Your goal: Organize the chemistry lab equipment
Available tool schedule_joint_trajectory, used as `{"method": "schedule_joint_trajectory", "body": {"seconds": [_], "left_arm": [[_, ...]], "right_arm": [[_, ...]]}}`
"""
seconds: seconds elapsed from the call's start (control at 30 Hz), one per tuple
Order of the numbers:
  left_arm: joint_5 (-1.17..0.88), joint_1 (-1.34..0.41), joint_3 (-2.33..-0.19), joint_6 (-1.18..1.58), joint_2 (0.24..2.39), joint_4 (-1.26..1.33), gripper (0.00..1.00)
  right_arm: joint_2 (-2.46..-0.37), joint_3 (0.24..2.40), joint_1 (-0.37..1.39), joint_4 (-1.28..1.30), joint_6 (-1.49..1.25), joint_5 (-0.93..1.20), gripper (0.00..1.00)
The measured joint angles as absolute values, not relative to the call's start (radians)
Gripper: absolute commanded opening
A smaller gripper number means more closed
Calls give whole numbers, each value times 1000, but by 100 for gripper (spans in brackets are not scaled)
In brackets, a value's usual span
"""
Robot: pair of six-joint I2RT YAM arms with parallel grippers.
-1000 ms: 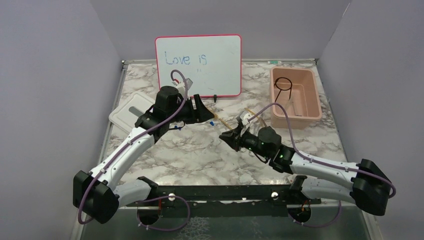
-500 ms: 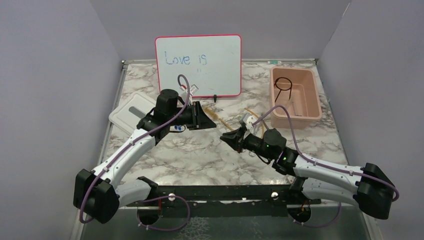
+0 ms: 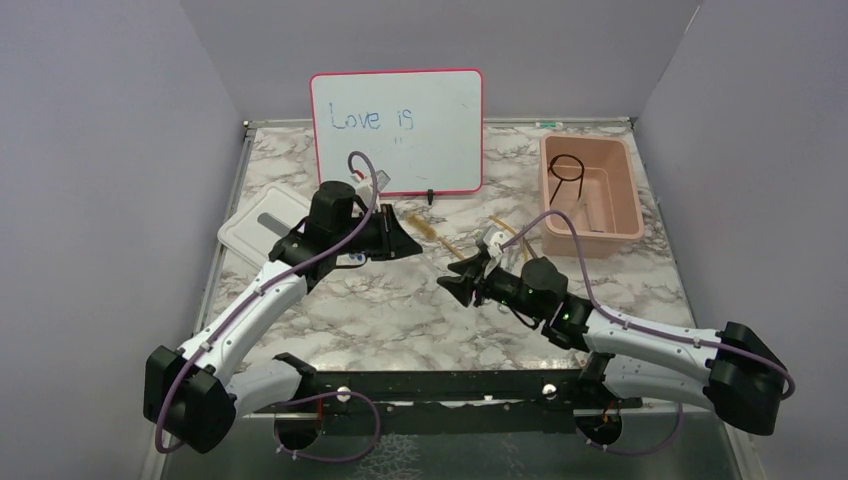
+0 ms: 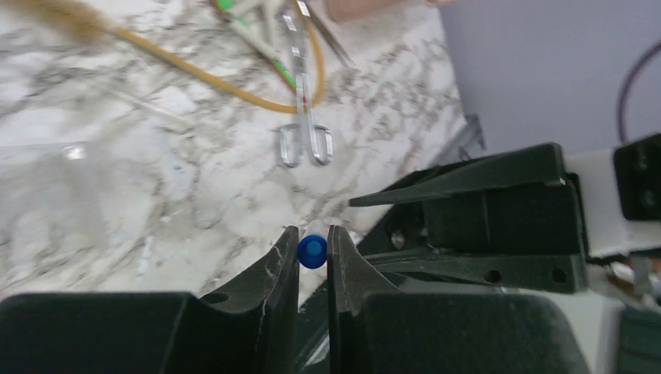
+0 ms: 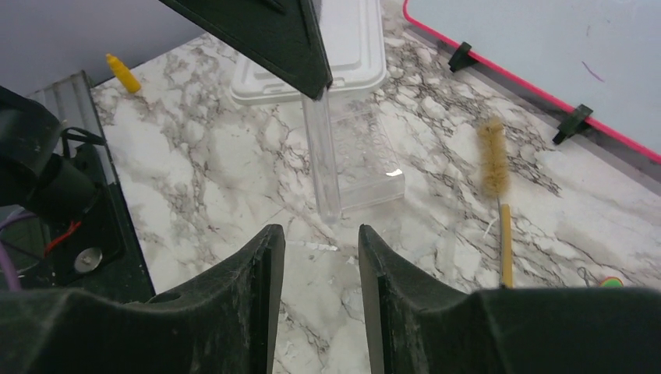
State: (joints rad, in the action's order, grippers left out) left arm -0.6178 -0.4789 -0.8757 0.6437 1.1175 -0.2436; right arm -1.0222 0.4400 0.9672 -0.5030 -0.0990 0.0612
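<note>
My left gripper [image 4: 313, 234] is shut on a blue-capped clear tube [image 4: 312, 251], with the cap showing between its fingertips. The right wrist view shows that tube [image 5: 323, 156] hanging from the left fingers [image 5: 265, 35], its lower end just ahead of my right gripper [image 5: 319, 238]. The right gripper is open and holds nothing. In the top view the left gripper [image 3: 410, 245] and right gripper [image 3: 447, 282] face each other at mid-table. Metal scissors [image 4: 305, 117] and an amber rubber tube [image 4: 226, 84] lie beyond. A black wire ring [image 3: 567, 167] rests in the pink bin [image 3: 628, 200].
A red-framed whiteboard [image 3: 395, 130] stands at the back. A white lid [image 3: 250, 228] lies at the left, and a clear plastic rack [image 5: 362, 167] lies by it. A bristle brush [image 5: 493, 156] with a yellow handle lies on the marble near the whiteboard's feet.
The left gripper came down toward the right one and shut on the blue-capped tube. The right gripper opened and let go of it.
</note>
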Motion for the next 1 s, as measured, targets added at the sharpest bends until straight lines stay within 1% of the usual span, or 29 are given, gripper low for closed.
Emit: {"method": "schedule_joint_trajectory", "body": {"seconds": [0.33,0.43,0.53,0.77,1.0], "left_arm": [[-28,-479,-926,540,1074,-535,11],[82,-489,-940,532,1063,-579,11],[199,-538,-946,535,1070,-595,11],[371,-656,-942,567,1123,-624,11],[484,-699,-894,606,1131,-608,11]], "right_arm": [[-1139,453,967,-469,-142,-96,45],[-1164,454,967,-470,-149,-124,44],[-1192,455,967,-469,-156,-146,44],[-1216,465,967,-470,-157,-180,44],[-1218,467,967,-470,-158,-202,44]]}}
